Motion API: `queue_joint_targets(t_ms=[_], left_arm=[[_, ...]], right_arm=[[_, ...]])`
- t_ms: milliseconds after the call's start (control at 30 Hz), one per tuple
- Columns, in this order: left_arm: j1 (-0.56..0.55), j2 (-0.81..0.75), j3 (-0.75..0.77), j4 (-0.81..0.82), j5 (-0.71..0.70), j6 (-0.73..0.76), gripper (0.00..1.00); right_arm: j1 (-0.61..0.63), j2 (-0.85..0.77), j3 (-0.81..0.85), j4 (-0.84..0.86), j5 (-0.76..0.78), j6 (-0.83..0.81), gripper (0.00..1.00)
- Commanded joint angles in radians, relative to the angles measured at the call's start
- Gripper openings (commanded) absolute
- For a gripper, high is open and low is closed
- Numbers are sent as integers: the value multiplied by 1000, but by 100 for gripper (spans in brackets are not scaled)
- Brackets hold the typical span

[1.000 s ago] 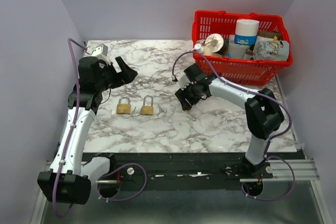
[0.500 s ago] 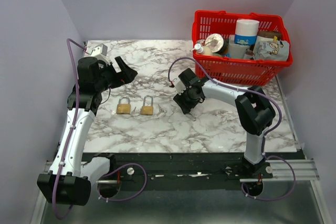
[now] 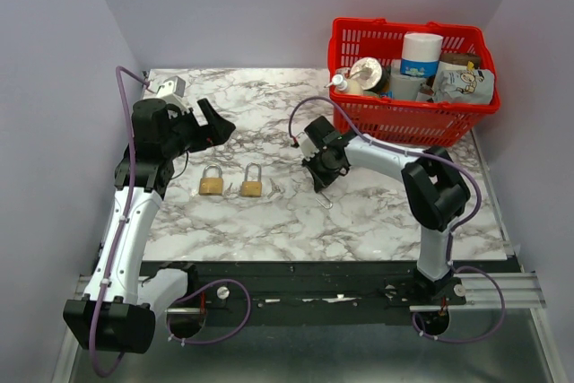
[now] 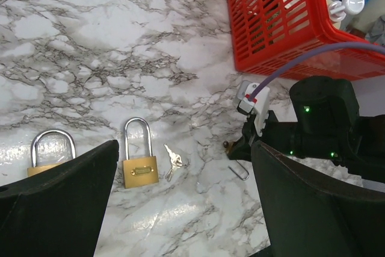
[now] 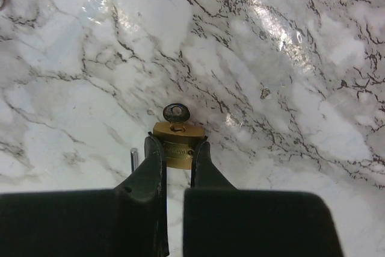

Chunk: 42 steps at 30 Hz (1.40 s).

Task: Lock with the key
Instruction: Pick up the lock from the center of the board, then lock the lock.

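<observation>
The right fingers (image 5: 150, 173) are pinched narrow on the body of a small brass padlock (image 5: 175, 132). They hold it low over the marble table (image 3: 377, 213), just right of centre in the top view. A key (image 5: 175, 112) sits in its keyway, its head poking out past the fingertips toward the top of the right wrist frame. The key's long axis therefore runs about level, across the downward-pointing fingers. A thin silver bar beside the left-hand finger in that frame is probably the shackle; whether it is seated cannot be told.

The left fingers (image 4: 60, 209) are spread wide and hold nothing, hovering at the left of the top view. Below them on the table lie one brass padlock (image 3: 211, 186), a second padlock (image 3: 251, 187) and some loose keys (image 4: 174, 162).

Turning the key likely falls to the left arm, the only free one. From its fingers the key lies to the right, beyond the loose keys and well apart. The key end seems to face the left arm's side.
</observation>
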Motion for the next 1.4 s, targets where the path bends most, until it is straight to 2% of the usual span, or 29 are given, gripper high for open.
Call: queue_joint_targets(t_ms=[0,167,233,367,400,467,500,600,700,833,1000,1167,1200,1367], left_arm=[[6,-22,-20,28,86,74,99],[2,-57,-79,117,283,158,99],[-1,-80,-119,192,301,178,99],[-65,-69,-139,242,292,187,99],[-85,-60,-135,233,280,186,95],[-155,-36,-127,216,234,198,92],[-244,-29,-121,208,150,232,90],[-396,-6,-116,234,-29,279,84],[-470,70,-62,239,-104,281,80],[-594,187,20,236,-173,257,80],[-654,273,103,226,-228,200,80],[-702,353,169,211,-306,189,70],[-718,365,181,194,-334,196,65],[-752,420,233,162,-443,212,60]], right_arm=[[-12,-121,64,-26,-70,98,1],[-73,-250,179,-85,-167,303,1],[-87,-282,205,-88,-165,380,1],[-107,-385,186,-2,-112,509,1],[-107,-394,192,1,-93,534,1],[-107,-412,207,18,-38,603,1],[-107,-428,207,27,-20,626,1],[-107,-436,221,21,37,719,1],[-107,-436,219,9,62,762,1],[-106,-429,206,7,68,779,1],[-103,-425,199,10,71,793,1],[-92,-423,186,13,71,801,1],[-89,-419,183,13,71,804,1],[-84,-414,178,4,83,818,1]])
